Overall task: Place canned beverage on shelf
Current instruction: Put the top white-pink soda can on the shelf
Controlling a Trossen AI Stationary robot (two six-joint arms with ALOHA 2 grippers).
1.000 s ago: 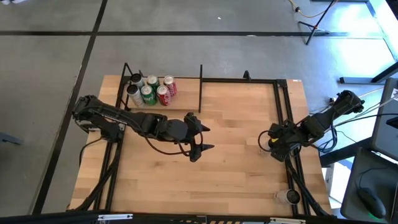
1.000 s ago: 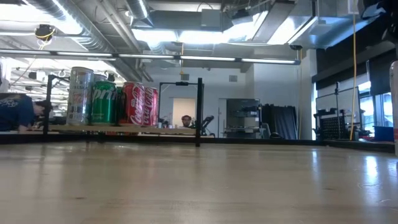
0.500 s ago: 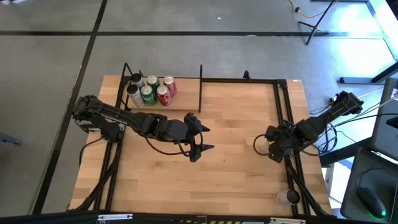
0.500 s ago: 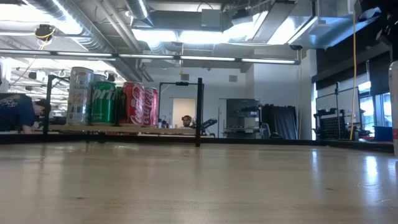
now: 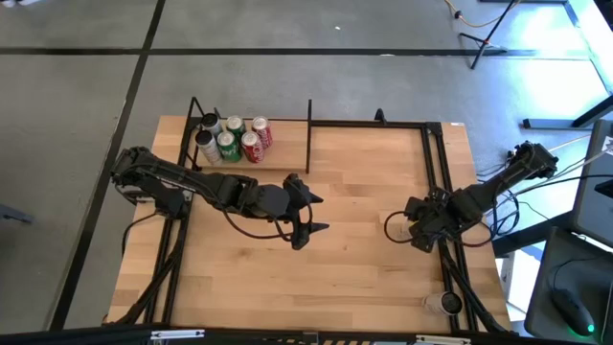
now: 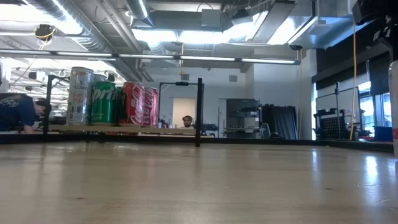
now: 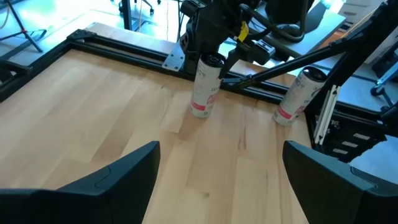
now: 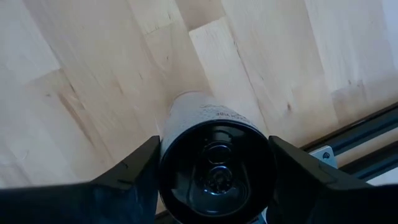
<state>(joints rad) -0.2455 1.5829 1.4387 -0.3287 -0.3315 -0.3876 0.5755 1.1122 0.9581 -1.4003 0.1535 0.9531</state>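
Observation:
A white can with a pink band (image 7: 204,84) stands upright at the table's right, held by my right gripper (image 5: 396,226), which is shut on it; the right wrist view looks down on its top (image 8: 214,168). My left gripper (image 5: 314,213) is open and empty over the table's middle, facing the held can (image 7: 221,180). The shelf (image 5: 278,163), a light-wood board in black rods, stands at the far left and carries several cans (image 5: 230,139), also seen in the low view (image 6: 112,96). My right gripper pinches the can's upper end (image 8: 169,146) between its two fingers (image 8: 130,177), one on each side just below the rim. The fingers come from above, pointing down. The can stays about upright; whether its base (image 7: 198,113) touches the tabletop I cannot tell.
A second white can (image 5: 448,303) stands at the front right by the black frame rail (image 5: 442,172), and shows in the left wrist view (image 7: 298,93). Bare tabletop lies between the held can and the shelf. People show in the room behind (image 6: 15,112).
My right gripper has come down a little and turned slightly, closing on the white can; the can has stayed upright.

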